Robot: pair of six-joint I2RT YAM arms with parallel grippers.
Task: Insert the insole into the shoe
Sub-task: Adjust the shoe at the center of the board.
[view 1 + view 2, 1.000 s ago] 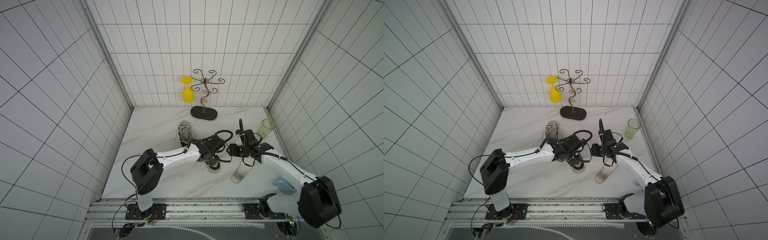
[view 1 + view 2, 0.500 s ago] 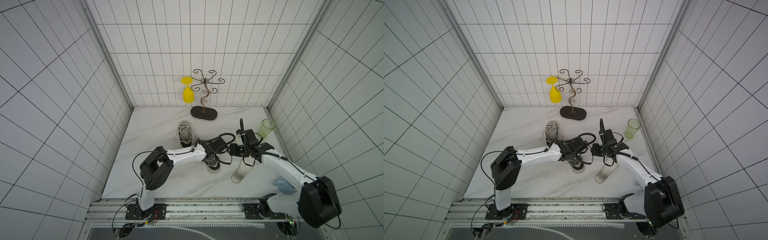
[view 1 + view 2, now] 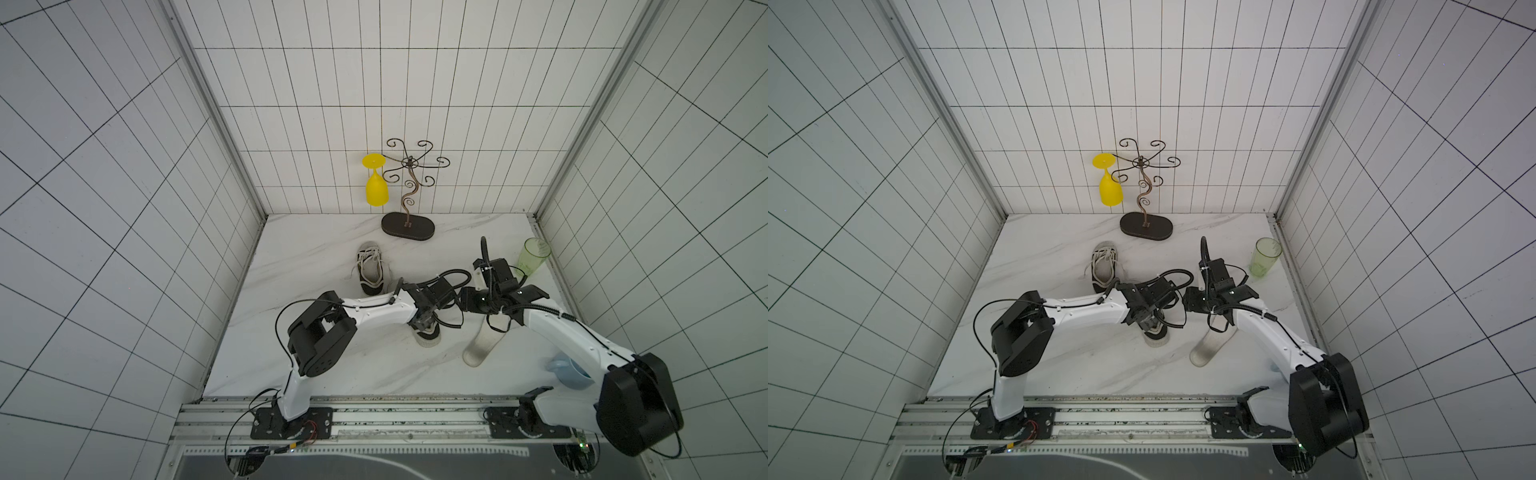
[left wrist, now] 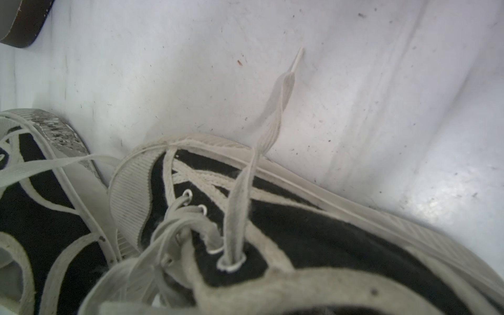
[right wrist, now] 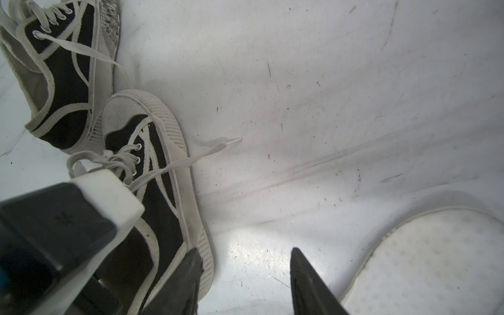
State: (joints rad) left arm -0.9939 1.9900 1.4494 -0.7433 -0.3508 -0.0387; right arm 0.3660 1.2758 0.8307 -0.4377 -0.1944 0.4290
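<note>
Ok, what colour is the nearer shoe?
Black, off-white trim; the shoe shows best in the right wrist view.

The left gripper (image 3: 424, 323) and its looping cable crowded the near shoe (image 3: 429, 337) from above, with the second shoe (image 3: 371, 270) just beside its toe (laces lay loose on the marble). Open tabletop (image 3: 453, 349) lay between that shoe and the insole (image 3: 482, 345), below the parted jaws of the right gripper (image 5: 245, 283). A green cup (image 3: 532, 255) by the side wall and a wire stand (image 3: 408, 225) at the rear stood well clear.
</note>
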